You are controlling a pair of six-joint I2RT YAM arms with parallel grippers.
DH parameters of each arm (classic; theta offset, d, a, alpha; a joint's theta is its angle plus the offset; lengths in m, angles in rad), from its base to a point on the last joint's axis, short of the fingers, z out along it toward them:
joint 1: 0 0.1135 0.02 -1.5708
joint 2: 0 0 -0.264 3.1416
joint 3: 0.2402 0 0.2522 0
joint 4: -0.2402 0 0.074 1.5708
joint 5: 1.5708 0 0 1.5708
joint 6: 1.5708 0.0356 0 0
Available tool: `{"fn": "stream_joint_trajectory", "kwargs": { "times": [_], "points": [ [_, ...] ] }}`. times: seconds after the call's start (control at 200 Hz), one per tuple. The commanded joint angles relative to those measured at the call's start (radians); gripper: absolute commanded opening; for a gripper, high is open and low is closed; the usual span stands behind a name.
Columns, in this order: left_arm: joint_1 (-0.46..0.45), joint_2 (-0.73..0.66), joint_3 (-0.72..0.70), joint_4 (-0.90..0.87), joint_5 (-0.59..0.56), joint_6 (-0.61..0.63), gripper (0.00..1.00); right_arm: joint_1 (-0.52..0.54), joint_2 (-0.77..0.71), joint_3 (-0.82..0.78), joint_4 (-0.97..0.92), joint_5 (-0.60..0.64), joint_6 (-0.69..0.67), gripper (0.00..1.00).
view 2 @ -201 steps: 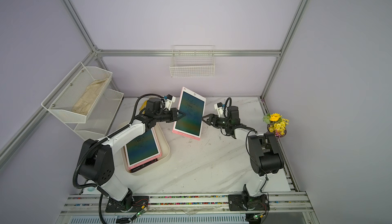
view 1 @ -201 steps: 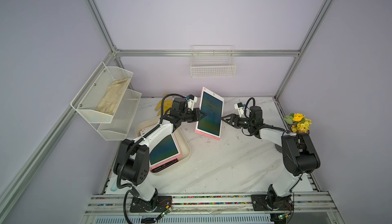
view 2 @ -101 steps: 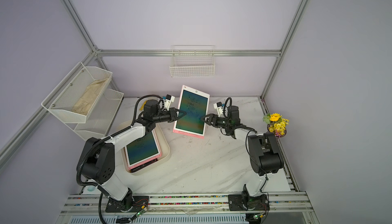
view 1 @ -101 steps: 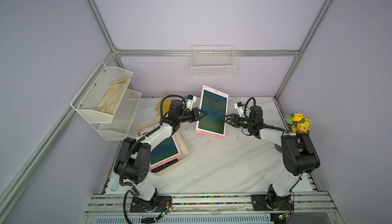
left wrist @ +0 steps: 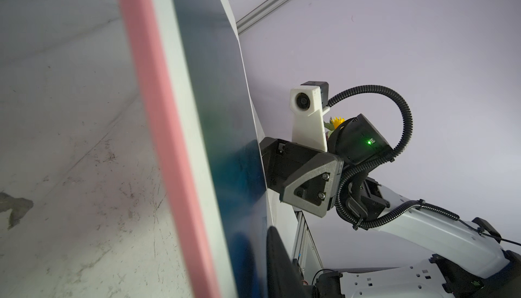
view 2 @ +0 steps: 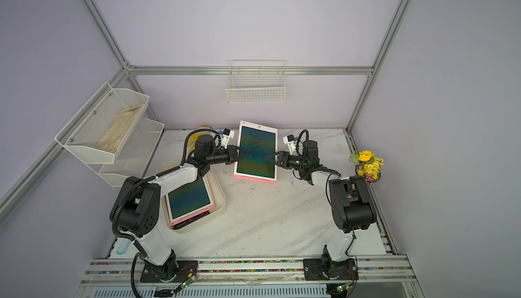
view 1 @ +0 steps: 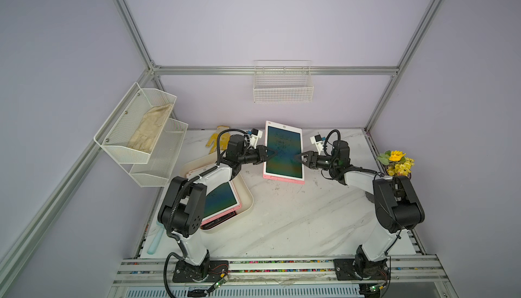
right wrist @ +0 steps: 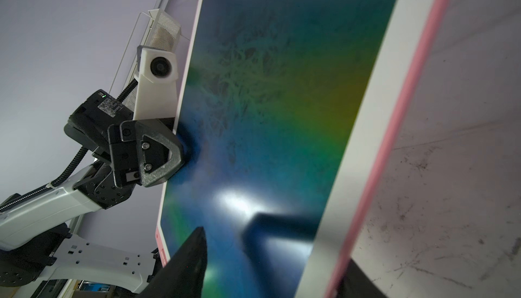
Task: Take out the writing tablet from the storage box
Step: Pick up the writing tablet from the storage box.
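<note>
Fingers (view 1: 266,155) flank upright tablet (view 1: 283,141); box (view 1: 249,198) w/ more tablets (view 1: 221,198).

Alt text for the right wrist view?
A pink-edged writing tablet with a blue-green screen fills the frame, tilted, with the marble table behind it. The left tool meets its far edge; the right tool straddles the near edge.

Both top views: high above the front edge of the table (view 1: 282,220), angled steeply down toward the back wall, whole scene shared. Wrist views: close against the tablet (left wrist: 225,141), left wrist facing the right arm (left wrist: 439,231), right wrist facing the left arm (right wrist: 50,209).
</note>
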Motion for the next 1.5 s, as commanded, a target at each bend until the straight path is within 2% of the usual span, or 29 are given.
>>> {"fn": "stream_joint_trajectory", "kwargs": {
  "times": [0.0,0.185,0.255,0.325,0.525,0.73,0.97,1.11,1.22,1.325,1.39,1.405,1.44,1.49],
  "points": [
    [-0.001,0.021,-0.03,0.057,0.019,0.008,0.19,0.008,0.008,-0.002,0.07,-0.048,0.008,0.56],
    [-0.002,0.05,-0.021,0.058,0.026,0.018,0.21,0.008,0.012,-0.005,0.102,-0.072,0.03,0.52],
    [-0.002,0.059,-0.022,0.058,0.025,0.025,0.27,0.009,0.016,-0.009,0.126,-0.083,0.047,0.5],
    [-0.003,0.065,-0.023,0.06,0.025,0.034,0.28,0.009,0.022,-0.007,0.125,-0.087,0.048,0.48],
    [-0.004,0.097,-0.01,0.063,0.024,0.037,0.33,0.008,0.03,-0.002,0.123,-0.099,0.044,0.37],
    [-0.005,0.121,0.008,0.064,0.023,0.035,0.44,0.008,0.035,0.002,0.099,-0.098,0.028,0.31],
    [-0.005,0.109,0.014,0.05,0.024,0.053,0.47,0.008,0.067,0.023,0.038,-0.075,0.012,0.24],
    [-0.005,0.129,0.032,0.03,0.027,0.052,0.52,0.009,0.096,0.03,0.015,-0.064,0.015,0.16],
    [-0.005,0.139,0.042,0.013,0.027,0.056,0.54,0.008,0.099,0.028,0.014,-0.062,0.019,0.03],
    [-0.004,0.139,0.052,-0.022,0.017,0.077,0.54,0.009,0.098,0.029,0.015,-0.062,0.018,0.0],
    [-0.004,0.134,0.057,-0.046,0.01,0.092,0.61,0.007,0.099,0.033,0.011,-0.064,0.018,0.0],
    [-0.003,0.133,0.059,-0.05,0.008,0.094,0.65,0.006,0.1,0.033,0.011,-0.064,0.02,0.0],
    [-0.002,0.129,0.062,-0.063,0.003,0.102,0.8,0.007,0.101,0.032,0.011,-0.064,0.019,0.0],
    [0.0,0.122,0.063,-0.076,-0.002,0.112,0.84,0.006,0.101,0.034,0.011,-0.066,0.02,0.0]
  ]
}}
